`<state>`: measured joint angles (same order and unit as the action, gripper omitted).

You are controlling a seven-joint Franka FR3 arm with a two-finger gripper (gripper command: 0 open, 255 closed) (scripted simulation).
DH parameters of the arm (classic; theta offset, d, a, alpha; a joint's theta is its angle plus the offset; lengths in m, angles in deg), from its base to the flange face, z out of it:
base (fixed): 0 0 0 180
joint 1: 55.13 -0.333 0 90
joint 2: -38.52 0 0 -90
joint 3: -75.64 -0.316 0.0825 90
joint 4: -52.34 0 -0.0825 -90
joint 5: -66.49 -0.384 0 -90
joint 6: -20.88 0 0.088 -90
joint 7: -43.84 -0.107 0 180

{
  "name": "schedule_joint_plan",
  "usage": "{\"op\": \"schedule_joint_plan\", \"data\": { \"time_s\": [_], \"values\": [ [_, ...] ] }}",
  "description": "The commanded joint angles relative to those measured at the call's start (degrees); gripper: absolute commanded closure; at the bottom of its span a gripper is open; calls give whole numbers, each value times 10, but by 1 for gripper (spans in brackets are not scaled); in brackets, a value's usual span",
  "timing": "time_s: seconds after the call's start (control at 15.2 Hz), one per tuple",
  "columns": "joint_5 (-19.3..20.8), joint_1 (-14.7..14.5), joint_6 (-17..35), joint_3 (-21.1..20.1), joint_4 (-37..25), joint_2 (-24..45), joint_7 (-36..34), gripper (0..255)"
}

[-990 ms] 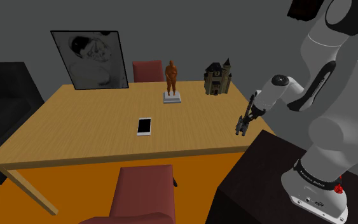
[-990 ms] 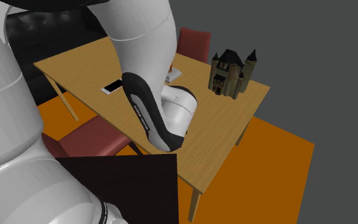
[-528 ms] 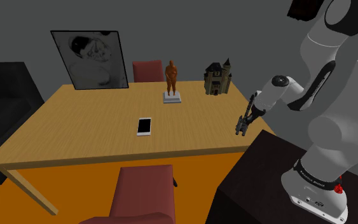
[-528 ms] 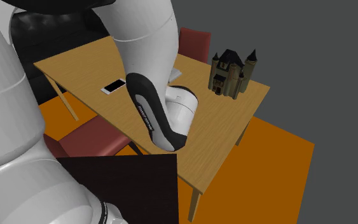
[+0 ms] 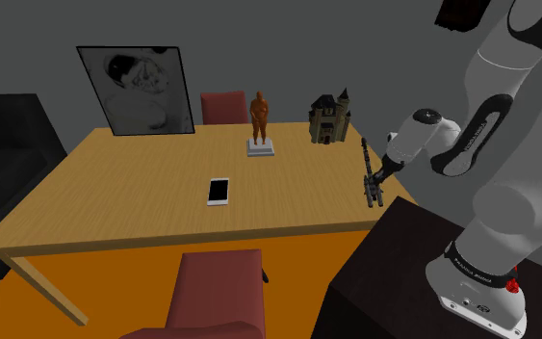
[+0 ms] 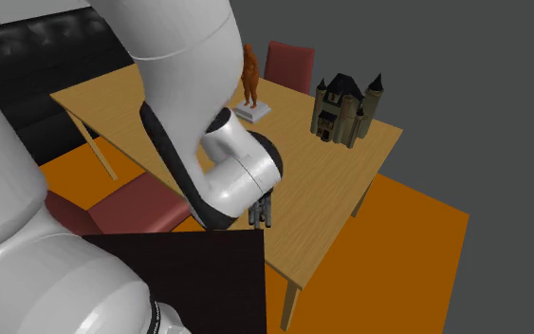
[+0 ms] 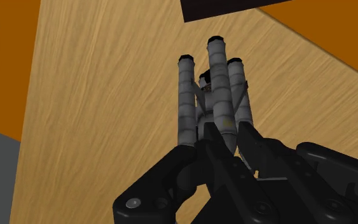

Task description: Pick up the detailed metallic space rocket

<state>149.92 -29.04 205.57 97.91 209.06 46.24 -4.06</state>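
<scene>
The rocket point(image 5: 367, 159) is a slim grey cluster of tubes, a core with side boosters. My gripper point(image 5: 375, 180) is shut on it near the table's corner beside the stand. In the wrist view the black fingers point(image 7: 255, 146) clasp the rocket point(image 7: 215, 95) at one end, and its tubes point away over the wooden table point(image 7: 107, 95). From the second exterior view the rocket's point(image 6: 264, 214) lower end pokes out beneath the white wrist, close over the tabletop.
On the table point(image 5: 124, 183) stand an orange figurine point(image 5: 260, 120), a dark castle model point(image 5: 328, 120), a white phone point(image 5: 219, 191) and a framed picture point(image 5: 136, 90). A red chair point(image 5: 217, 294) is at the front edge, another point(image 5: 223, 106) behind. The dark stand point(image 5: 413, 279) is beside the corner.
The wrist has risen and turned with the rocket, which now stands more upright in the shoulder view. In the second exterior view the forearm has swung aside, uncovering the figurine.
</scene>
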Motion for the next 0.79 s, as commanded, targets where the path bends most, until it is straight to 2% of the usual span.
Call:
{"op": "schedule_joint_plan", "data": {
  "time_s": [0.0, 0.13, 0.2, 0.33, 0.4, 0.53, 0.73],
  "values": [
    [-170, 24, -15, -32, 39, -36, 169, 255],
    [-302, 65, -30, -91, 68, -69, 288, 255],
    [-368, 70, -38, -107, 80, -85, 344, 255],
    [-474, 51, -56, -110, 96, -116, 430, 255],
    [-507, 38, -66, -104, 100, -130, 457, 255],
    [-540, 7, -91, -81, 105, -157, 485, 255],
    [-551, -5, -105, -71, 106, -173, 495, 255]
  ]
}}
